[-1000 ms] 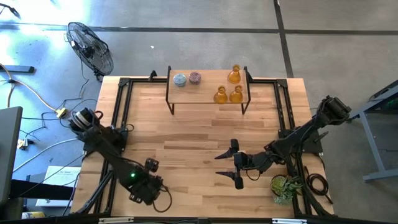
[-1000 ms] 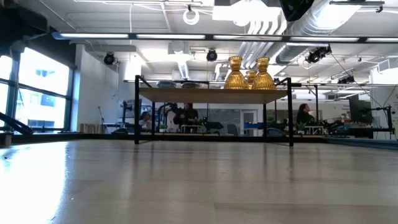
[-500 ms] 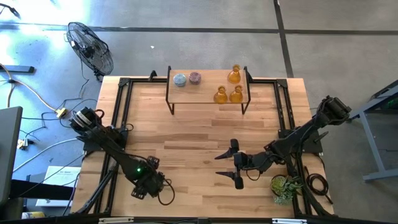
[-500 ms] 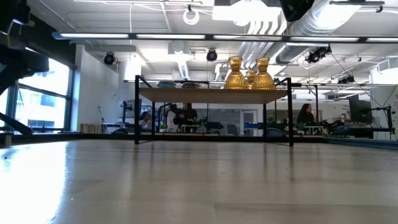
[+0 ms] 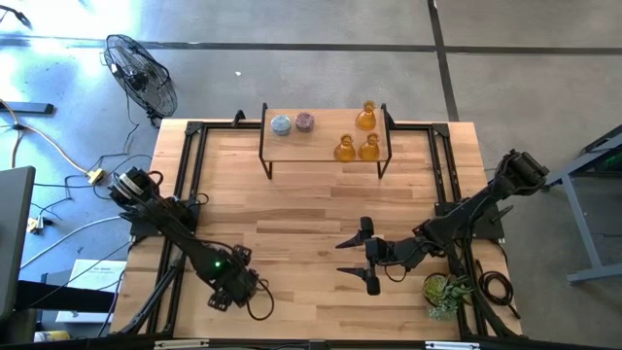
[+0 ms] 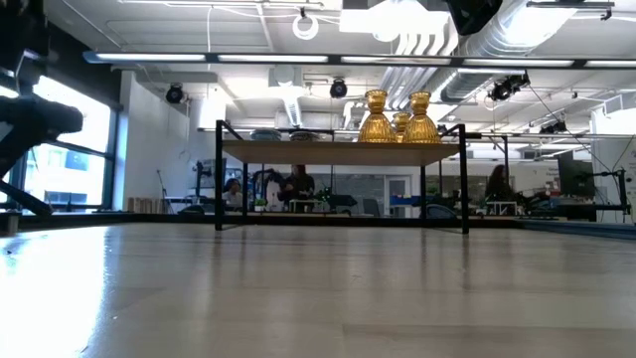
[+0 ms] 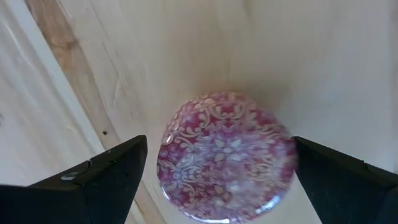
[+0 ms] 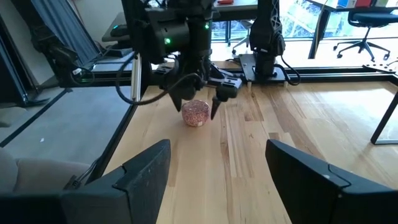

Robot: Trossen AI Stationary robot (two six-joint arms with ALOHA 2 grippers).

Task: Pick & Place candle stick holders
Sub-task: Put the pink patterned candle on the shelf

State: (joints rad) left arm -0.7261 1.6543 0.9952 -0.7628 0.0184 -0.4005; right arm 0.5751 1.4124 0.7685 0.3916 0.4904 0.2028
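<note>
Left gripper [image 8: 196, 102] poised over the pink candle stick holder [image 7: 227, 157] near the table's [image 5: 311, 204] front left edge, fingers spread wide either side, right gripper [image 5: 358, 257] parted, empty, mid-table.

Light wooden table [image 5: 292, 224] with black frame rails, small raised shelf [image 5: 326, 146] at its far edge, green leafy plant [image 5: 447, 292] at one near corner, black floor fan [image 5: 141, 73] on grey concrete floor, cables nearby
</note>
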